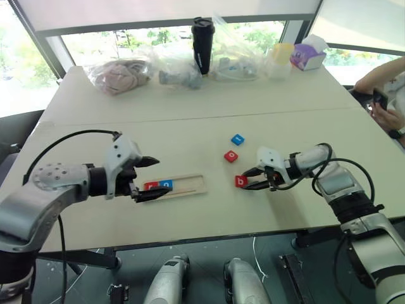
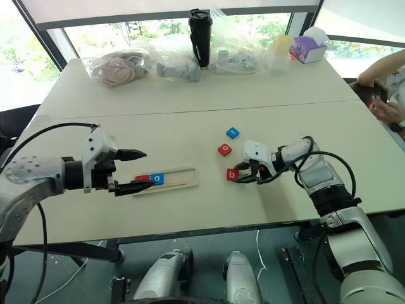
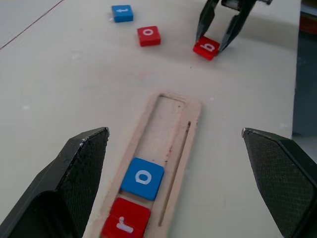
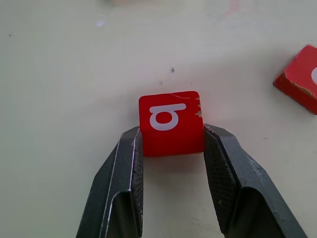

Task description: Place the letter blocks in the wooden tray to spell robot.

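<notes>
Left gripper (image 1: 147, 178) hanging just over the near-left end of the tray (image 1: 193, 185), fingers spread wide, nothing between them. Tray: long, narrow, pale wood with a raised rim, lying flat on the table (image 1: 190, 107), a thin groove running along one side. Two tiles already seated at its left end, touching each other: red r (image 3: 126, 223) at the very end, blue o (image 3: 142, 178) right next to it, rest of the slot bare wood. Further right, loose on the table and well apart from the tray: blue t (image 1: 237, 139) farthest back, red o (image 1: 231, 156) a bit nearer, then red b (image 4: 171, 122) nearest the table edge. Right gripper (image 1: 251, 179) clamped on that b, one pad on each side, tile looking tipped slightly rather than flat, a small chipped spot on one edge. All tiles small flat squares with white lowercase letters. Open table between b and the tray. Along the far side: plastic bags (image 1: 120, 73) with stuff inside, a black tumbler (image 1: 202, 44) standing upright, a yellowish cup (image 1: 280, 59), a purple tissue box (image 1: 308, 56). Far right: a person's hand (image 1: 386, 114) holding a phone, off past the table corner.
</notes>
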Robot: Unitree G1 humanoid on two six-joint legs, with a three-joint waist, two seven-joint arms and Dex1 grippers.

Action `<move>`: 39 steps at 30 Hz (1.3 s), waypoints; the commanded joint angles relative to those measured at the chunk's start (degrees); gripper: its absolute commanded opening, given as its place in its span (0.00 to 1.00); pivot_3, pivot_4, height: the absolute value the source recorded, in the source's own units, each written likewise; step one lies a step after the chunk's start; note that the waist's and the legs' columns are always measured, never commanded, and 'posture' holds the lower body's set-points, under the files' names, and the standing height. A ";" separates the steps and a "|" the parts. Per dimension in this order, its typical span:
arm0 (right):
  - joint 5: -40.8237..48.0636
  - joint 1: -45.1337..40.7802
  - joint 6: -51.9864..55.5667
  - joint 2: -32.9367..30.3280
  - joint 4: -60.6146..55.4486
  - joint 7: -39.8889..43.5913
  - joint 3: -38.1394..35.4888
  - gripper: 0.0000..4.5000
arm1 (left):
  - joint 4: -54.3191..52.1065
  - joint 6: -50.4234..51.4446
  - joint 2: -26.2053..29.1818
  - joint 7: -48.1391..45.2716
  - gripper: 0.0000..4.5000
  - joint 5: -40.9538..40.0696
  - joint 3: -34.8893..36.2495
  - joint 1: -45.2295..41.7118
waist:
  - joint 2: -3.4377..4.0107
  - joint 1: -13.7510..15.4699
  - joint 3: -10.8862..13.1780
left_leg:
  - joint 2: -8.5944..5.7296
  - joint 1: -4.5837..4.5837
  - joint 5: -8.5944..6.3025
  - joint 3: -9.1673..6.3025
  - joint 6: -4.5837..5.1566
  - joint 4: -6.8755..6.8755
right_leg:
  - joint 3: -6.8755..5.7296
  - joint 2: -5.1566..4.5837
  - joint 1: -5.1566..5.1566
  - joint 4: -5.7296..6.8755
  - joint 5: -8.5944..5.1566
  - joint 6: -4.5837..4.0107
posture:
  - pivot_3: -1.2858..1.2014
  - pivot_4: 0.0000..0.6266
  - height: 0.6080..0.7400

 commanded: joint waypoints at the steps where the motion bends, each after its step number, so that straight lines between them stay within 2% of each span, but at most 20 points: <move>1: 3.43 -4.00 5.60 3.56 -8.47 -1.13 -0.92 0.25 | -1.21 -1.63 2.81 -2.12 1.00 0.46 5.01 4.71 | 0.00 0.00 0.00 | 0.01 -0.01 0.01 0.00 0.00 -0.04 | 0.00 0.00 -0.06 0.03 0.00 0.00 | 0.52 0.24 1.00; 4: 2.22 -6.10 7.29 8.28 -10.17 -3.42 1.70 0.25 | -1.01 -3.07 4.51 -3.57 1.00 0.68 7.40 8.09 | 0.00 0.44 0.00 | 0.05 -0.01 -0.04 -0.03 -0.11 -0.08 | -0.01 0.02 -0.11 0.05 -0.01 -0.02 | 0.52 0.24 1.00; 8: -3.68 -9.77 5.99 15.36 -5.05 -9.46 6.49 0.25 | -0.46 -4.75 5.24 -2.93 1.00 2.53 6.97 8.67 | -0.03 0.68 -0.03 | -0.01 0.04 -0.05 -0.05 -0.13 -0.06 | -0.05 -0.05 -0.23 -0.04 0.02 -0.08 | 0.52 0.24 1.00; 16: -8.97 -14.01 5.00 21.84 2.56 -13.35 10.82 0.25 | -1.06 -5.40 4.20 -1.41 1.00 3.46 8.07 11.28 | -0.02 0.23 -0.02 | -0.05 0.02 -0.01 0.00 -0.20 -0.23 | -0.01 0.00 -0.41 -0.01 0.06 -0.07 | 0.52 0.24 1.00; 28: -11.05 -13.19 6.51 22.45 0.71 -8.66 14.74 0.25 | -1.92 -5.33 2.66 1.00 1.00 2.80 6.98 11.07 | -0.02 0.22 -0.03 | -0.02 0.08 0.04 -0.02 -0.28 -0.34 | -0.05 0.07 -0.43 0.06 0.10 0.00 | 0.52 0.24 1.00; 39: -13.15 -12.72 6.97 24.11 3.24 -10.99 15.78 0.25 | -1.58 -5.44 2.09 1.28 1.00 3.00 6.17 10.23 | -0.02 0.19 -0.03 | -0.01 0.09 0.04 -0.02 -0.29 -0.34 | -0.06 0.16 -0.43 0.06 0.13 0.04 | 0.52 0.24 1.00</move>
